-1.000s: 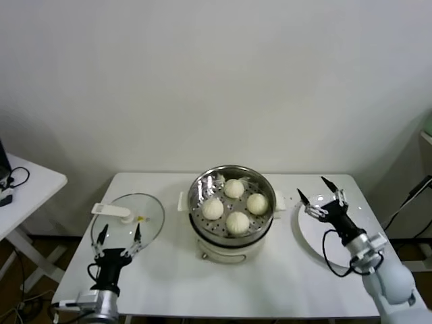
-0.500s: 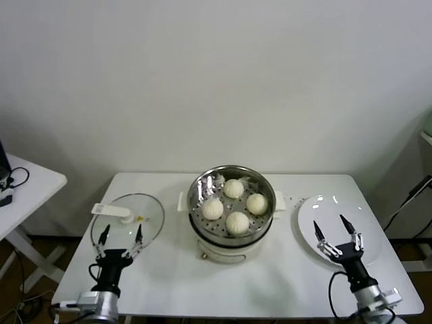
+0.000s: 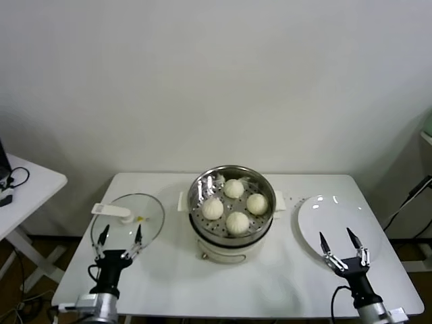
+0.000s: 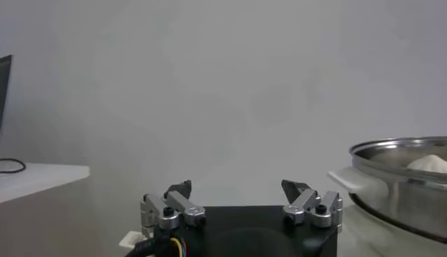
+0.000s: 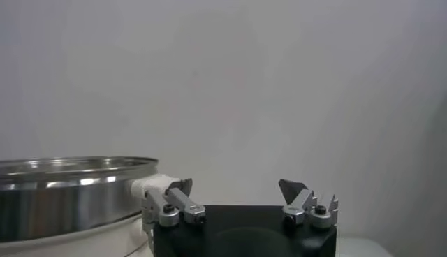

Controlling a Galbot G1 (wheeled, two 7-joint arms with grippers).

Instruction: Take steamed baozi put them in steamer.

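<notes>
Mid-table sits the steamer (image 3: 231,210), w/ four buns (image 3: 237,221) on its holed steel tray, spaced apart, none touching the wall. Pot is round, shiny steel on a cream base, white handles at both sides; its rim also shows in the left wrist view (image 4: 412,150) and right wrist view (image 5: 66,167).

Left of the pot: round glass lid (image 3: 128,219) w/ white handle, lying flat on the table (image 3: 216,283), near the left edge. Right of the pot: flat white plate (image 3: 334,219), smooth, glossy, nothing on it, near the right edge.

Left gripper (image 3: 120,237) hovers at the lid's near rim, fingers spread, holding nothing. Right gripper (image 3: 343,246) is at the plate's near edge, fingers spread, holding nothing. Front strip of table betw. the grippers is bare white; plain wall behind. A second white table (image 3: 27,185) stands off left.
</notes>
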